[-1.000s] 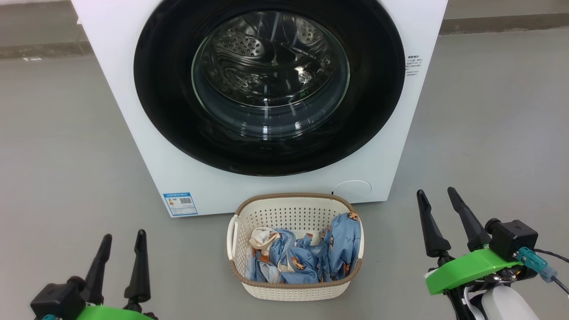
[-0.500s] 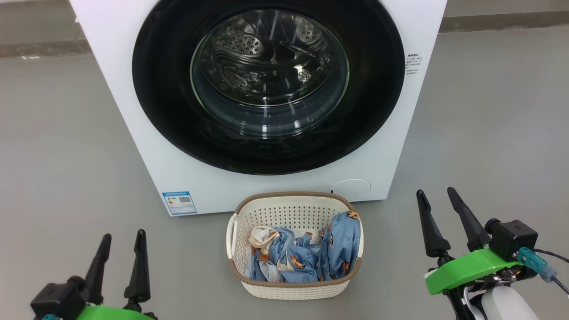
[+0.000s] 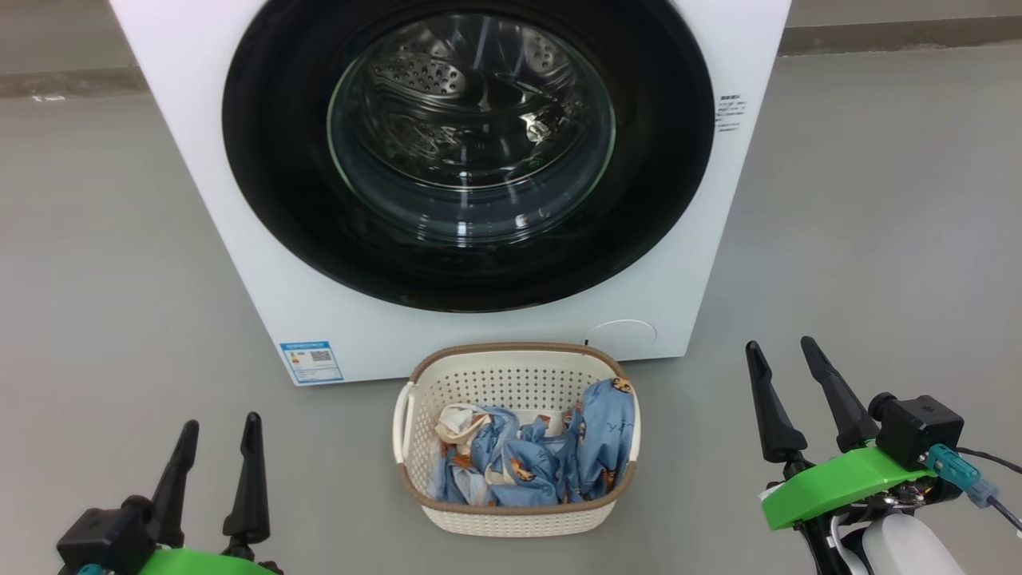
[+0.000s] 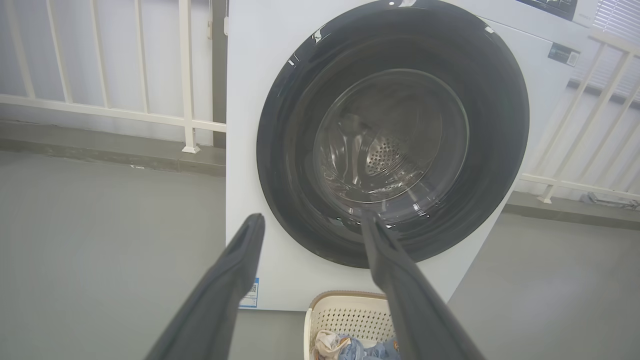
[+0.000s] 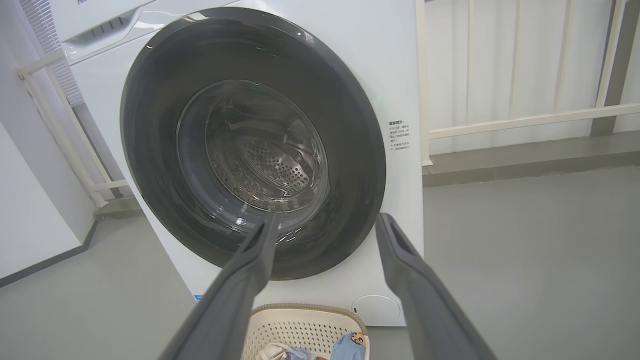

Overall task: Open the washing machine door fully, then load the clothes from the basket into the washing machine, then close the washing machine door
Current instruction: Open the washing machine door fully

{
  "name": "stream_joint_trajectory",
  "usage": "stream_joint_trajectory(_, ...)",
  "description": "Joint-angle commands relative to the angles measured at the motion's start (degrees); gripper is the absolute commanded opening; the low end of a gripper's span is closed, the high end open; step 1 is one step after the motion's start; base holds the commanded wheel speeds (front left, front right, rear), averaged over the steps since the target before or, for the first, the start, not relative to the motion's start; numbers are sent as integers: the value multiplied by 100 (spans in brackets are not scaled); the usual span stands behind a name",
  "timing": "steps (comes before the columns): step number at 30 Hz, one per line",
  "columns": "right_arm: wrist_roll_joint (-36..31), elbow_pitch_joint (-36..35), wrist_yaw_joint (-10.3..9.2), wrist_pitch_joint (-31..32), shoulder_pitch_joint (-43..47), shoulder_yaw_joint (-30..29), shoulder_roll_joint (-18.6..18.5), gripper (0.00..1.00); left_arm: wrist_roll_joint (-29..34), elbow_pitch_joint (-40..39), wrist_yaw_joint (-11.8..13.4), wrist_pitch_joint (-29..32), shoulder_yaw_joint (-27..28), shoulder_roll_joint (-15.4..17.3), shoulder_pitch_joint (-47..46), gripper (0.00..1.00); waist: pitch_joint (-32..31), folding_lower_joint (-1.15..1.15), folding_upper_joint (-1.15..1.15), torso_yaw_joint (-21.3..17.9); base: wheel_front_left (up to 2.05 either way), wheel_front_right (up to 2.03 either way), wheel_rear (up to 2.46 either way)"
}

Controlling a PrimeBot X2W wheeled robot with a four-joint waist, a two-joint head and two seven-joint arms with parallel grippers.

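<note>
The white washing machine stands ahead on the grey floor, its door shut flat against the front, black rim around a clear glass bowl. Right before it sits the cream basket with a brown rim, holding the light-blue bear-print clothes. My left gripper is open at the lower left, empty, well short of the basket. My right gripper is open at the lower right, also empty. The left wrist view shows the door and basket beyond my open left gripper; the right wrist view shows the door and basket past my right gripper.
White railings run along a low kerb behind the machine on both sides. A blue label sticker is at the machine's lower left and a round filter cover at its lower right. Bare grey floor surrounds everything.
The whole head view has shifted slightly, machine and basket sliding left a little, so the camera moved. Both grippers stay open in the same places in the view.
</note>
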Motion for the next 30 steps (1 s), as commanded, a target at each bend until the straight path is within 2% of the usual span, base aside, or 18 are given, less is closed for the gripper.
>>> stream_joint_trajectory(1, 3, -130, 26, -70, -300, 127, -14, 100, 26, -152, 39, -58, 202, 128, -257, 100, 1, 0, 0, 2, 94, 94, -188)
stream_joint_trajectory(16, 16, -127, 26, -70, -300, 118, 9, 100, -91, -131, -54, -65, 195, 121, -250, 100, 3, 0, 0, -16, 109, 109, -218)
stream_joint_trajectory(30, 32, -128, 26, -70, -287, 87, 29, 100, -95, -85, -18, -55, 132, 145, -282, 100, 29, 0, 0, -6, 23, 23, -46)
